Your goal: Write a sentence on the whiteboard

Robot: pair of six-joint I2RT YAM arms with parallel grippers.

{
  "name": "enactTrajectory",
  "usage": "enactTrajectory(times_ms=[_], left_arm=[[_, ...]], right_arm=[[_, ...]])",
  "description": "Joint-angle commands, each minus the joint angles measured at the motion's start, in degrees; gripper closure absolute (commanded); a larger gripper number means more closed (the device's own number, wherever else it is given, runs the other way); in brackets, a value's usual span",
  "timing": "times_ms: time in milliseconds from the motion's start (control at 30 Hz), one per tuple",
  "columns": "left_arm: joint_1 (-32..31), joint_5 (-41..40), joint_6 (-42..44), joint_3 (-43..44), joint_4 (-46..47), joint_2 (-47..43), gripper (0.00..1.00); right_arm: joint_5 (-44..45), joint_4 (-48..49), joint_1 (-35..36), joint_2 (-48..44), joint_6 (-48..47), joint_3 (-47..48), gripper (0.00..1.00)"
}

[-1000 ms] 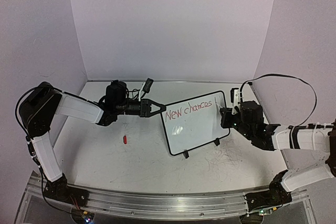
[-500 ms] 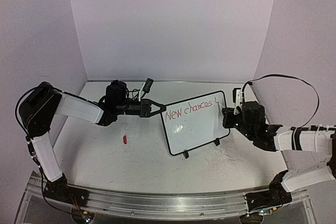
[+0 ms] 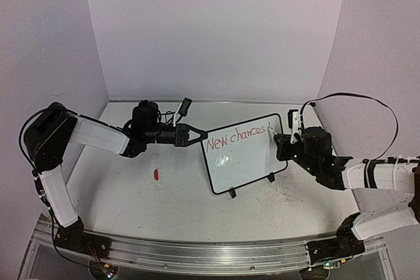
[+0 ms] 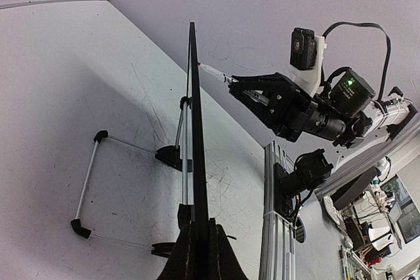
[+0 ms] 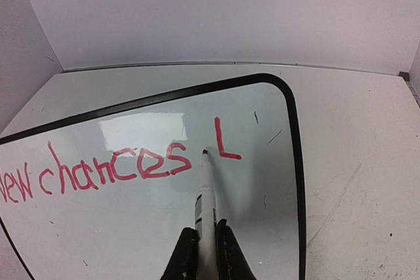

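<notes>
- The whiteboard (image 3: 244,152) is standing propped on its two black feet in the middle of the table (image 3: 131,195), between the two arms and tilted back a little.
- The left gripper (image 3: 197,136) is pinching the board's left frame edge. In the left wrist view its fingers are closing narrow on the thin black rim, steadying the board.
- The right gripper (image 5: 205,244) is clamping a white marker (image 5: 205,195) between its fingers, with the red tip pointing at the board face.
- Red lettering is reading "New chances", followed by one more stroke shaped like an L. The tip is sitting just left of that stroke, after the last "s".
- I am judging the writing step to be well under way, with a third word only begun.
- The next move is calling for the tip to travel to the right across the L's upright, making it a "t". Little white space is remaining before the rounded right frame, so the letters will need to be small or drop to a lower line.
- The left arm's hold is mattering here, since pen pressure could tip the board backward.
- I cannot tell whether the tip is touching the surface or hovering just off it.
- The start of "New" is getting cut off in the right wrist view.
- A small red thing (image 3: 156,174) is lying on the table to the left, too small to identify.
</notes>
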Motion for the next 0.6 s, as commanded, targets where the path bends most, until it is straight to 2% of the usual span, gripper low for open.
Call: enactTrajectory(times_ms=[0, 300, 567], left_arm=[[-0.77, 2.54, 0.12, 1.20, -2.53, -0.63, 1.00], [-0.78, 2.59, 0.12, 1.28, -2.50, -0.56, 1.00], [-0.78, 2.57, 0.26, 1.20, -2.52, -0.63, 1.00]], right_arm=[[-0.01, 2.82, -0.25, 0.92, -0.80, 2.57, 1.00], [0.92, 3.40, -0.26, 2.03, -0.64, 2.82, 1.00], [6.46, 0.96, -0.26, 3.22, 1.33, 3.70, 1.00]])
